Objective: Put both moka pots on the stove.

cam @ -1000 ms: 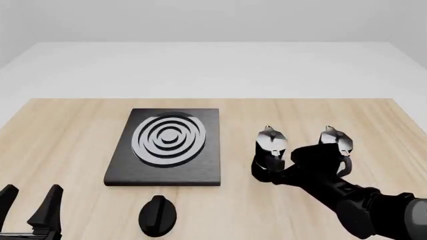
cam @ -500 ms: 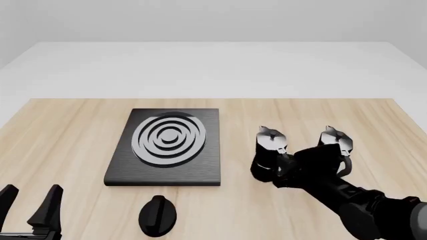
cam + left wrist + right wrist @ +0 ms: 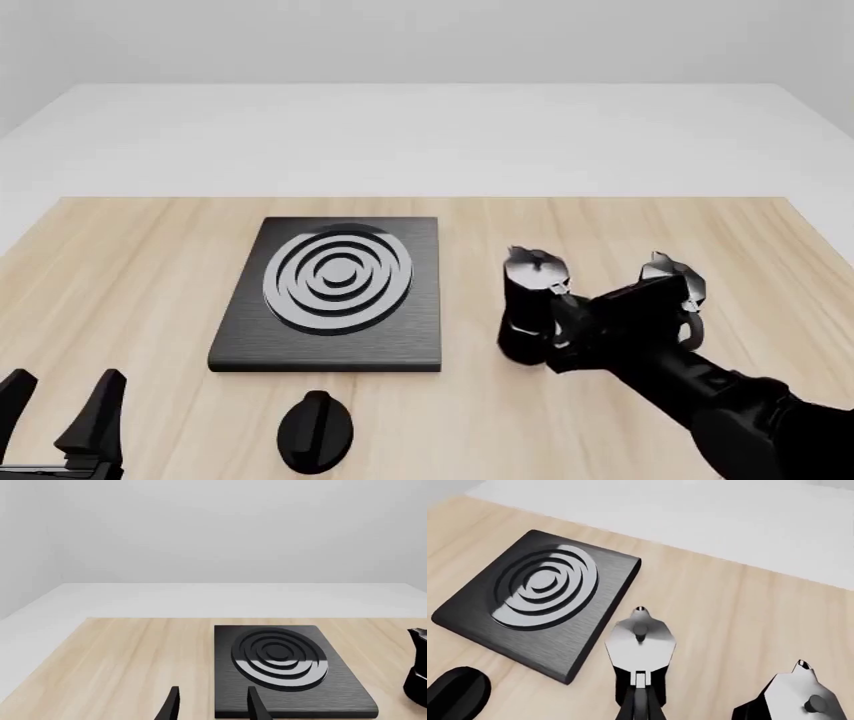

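Front view: right claw (image 3: pixel 550 322) clamped on nearer moka pot (image 3: pixel 530 300); stove (image 3: pixel 334 292) bare, both pots unplaced.

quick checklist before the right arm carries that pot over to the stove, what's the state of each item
1. Hold on the nearer black faceted moka pot with silver lid: the right end effector sits at its handle side, fingers look closed on it; lift off the table cannot tell.
2. Burner free: ok, nothing stands on the flat black stove slab or its silver rings.
3. Path from pot to stove: ok, only bare wooden table between them.
4. Second moka pot: close beside the arm, apart from the held one; contact with the arm cannot tell.
5. Left end effector: ok, open, low at the near edge, off the path.
6. Small black teardrop knob: ok, lies nearer than the stove, off the path.
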